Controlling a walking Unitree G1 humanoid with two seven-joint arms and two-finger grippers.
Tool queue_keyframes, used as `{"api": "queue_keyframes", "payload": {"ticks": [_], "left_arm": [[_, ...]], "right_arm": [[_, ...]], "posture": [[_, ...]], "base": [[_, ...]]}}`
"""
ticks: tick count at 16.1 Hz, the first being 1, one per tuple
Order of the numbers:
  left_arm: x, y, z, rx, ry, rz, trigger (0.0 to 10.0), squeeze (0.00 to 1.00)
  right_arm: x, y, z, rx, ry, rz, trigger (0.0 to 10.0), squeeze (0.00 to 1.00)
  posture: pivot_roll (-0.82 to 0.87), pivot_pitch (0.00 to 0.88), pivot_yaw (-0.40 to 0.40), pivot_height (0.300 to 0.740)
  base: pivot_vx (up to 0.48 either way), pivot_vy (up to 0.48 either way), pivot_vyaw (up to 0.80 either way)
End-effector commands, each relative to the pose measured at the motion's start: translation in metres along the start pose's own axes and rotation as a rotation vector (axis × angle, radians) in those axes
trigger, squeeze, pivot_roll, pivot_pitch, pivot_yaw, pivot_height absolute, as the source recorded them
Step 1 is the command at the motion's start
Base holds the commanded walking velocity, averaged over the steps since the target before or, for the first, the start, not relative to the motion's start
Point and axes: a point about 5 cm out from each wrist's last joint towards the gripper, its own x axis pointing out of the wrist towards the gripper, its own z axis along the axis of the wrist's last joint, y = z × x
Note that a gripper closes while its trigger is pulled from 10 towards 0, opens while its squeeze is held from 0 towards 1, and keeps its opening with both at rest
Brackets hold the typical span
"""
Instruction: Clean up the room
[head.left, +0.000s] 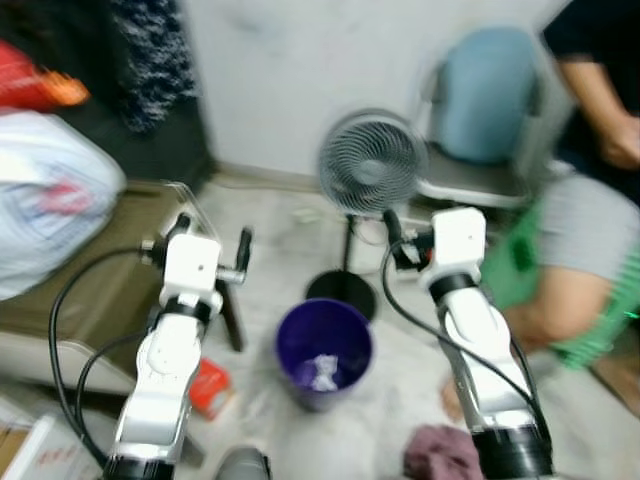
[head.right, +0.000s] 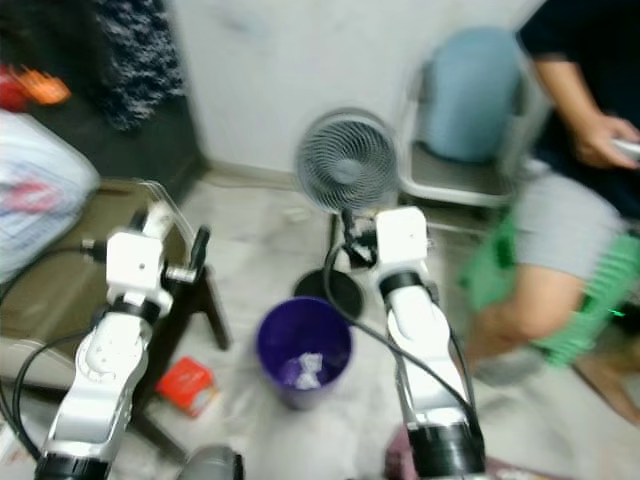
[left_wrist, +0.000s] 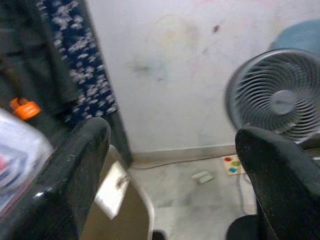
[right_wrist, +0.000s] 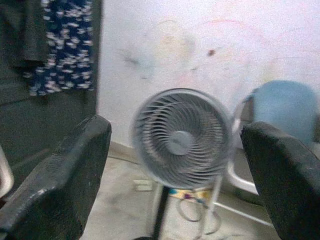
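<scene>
A purple bin (head.left: 323, 350) stands on the floor between my two arms, with crumpled white paper (head.left: 323, 372) inside. A red box (head.left: 210, 388) lies on the floor left of it, and a maroon cloth (head.left: 440, 450) lies at the lower right. My left gripper (head.left: 211, 238) is raised above and left of the bin, open and empty; in the left wrist view its fingers (left_wrist: 65, 185) stand wide apart. My right gripper (head.left: 400, 240) hangs above and right of the bin, in front of the fan, and the right wrist view shows its fingers (right_wrist: 60, 185) spread and empty.
A grey floor fan (head.left: 372, 165) on a black base stands just behind the bin. A person (head.left: 590, 230) sits on a green stool at the right, near a chair (head.left: 485, 110). A brown case (head.left: 110, 250) with a white bag (head.left: 50, 195) is on the left.
</scene>
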Motion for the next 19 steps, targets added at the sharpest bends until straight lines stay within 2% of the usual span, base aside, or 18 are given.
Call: {"api": "queue_keyframes", "payload": {"ticks": [1,5,7,9,10,13,16,18,19], "left_arm": [[0.003,-0.001,0.002,0.004,-0.018,0.006,10.0,0.0],[0.006,0.0,0.002,0.004,-0.029,0.015,10.0,0.0],[0.009,0.005,0.0,-0.008,-0.032,0.079,10.0,0.0],[0.01,0.006,-0.002,-0.024,-0.025,0.106,10.0,0.0],[0.011,0.005,-0.002,-0.041,-0.023,0.111,10.0,0.0],[0.013,0.007,-0.001,0.001,-0.041,0.109,10.0,0.0],[0.01,0.017,-0.007,0.041,-0.029,0.182,10.0,0.0],[0.005,0.014,-0.009,0.041,-0.021,0.181,10.0,0.0],[0.002,0.012,-0.009,0.073,-0.015,0.187,10.0,0.0]], "right_arm": [[0.003,-0.002,-0.003,0.02,0.024,-0.008,10.0,0.0],[0.008,-0.004,-0.008,0.051,0.05,-0.055,10.0,0.0],[0.012,0.002,-0.006,0.128,0.07,-0.071,10.0,0.0],[0.013,0.007,-0.002,0.116,0.045,-0.04,10.0,0.0],[0.013,0.011,0.001,0.075,0.026,-0.009,10.0,0.0],[0.02,0.019,0.001,0.063,0.019,0.018,10.0,0.0],[0.026,0.024,0.006,0.068,-0.001,0.051,10.0,0.0],[0.025,0.023,0.004,0.068,0.0,0.051,10.0,0.0],[0.024,0.023,0.004,0.074,-0.001,0.049,10.0,0.0]], "posture": [[0.05,0.0,-0.014,0.74],[0.04,0.0,-0.006,0.74],[0.02,0.0,0.007,0.74],[0.03,0.0,0.006,0.74],[0.03,0.0,0.005,0.74],[0.05,0.0,-0.027,0.74],[0.04,0.0,-0.042,0.74],[0.04,0.0,-0.04,0.74],[0.04,0.0,-0.036,0.74]], "base": [[0.0,0.0,0.0],[0.0,0.0,0.0],[0.0,0.0,0.0],[0.0,0.0,0.0],[0.0,0.0,0.0],[0.0,0.0,0.8],[0.0,0.0,0.8],[0.0,0.0,0.8],[0.0,0.0,0.8]]}}
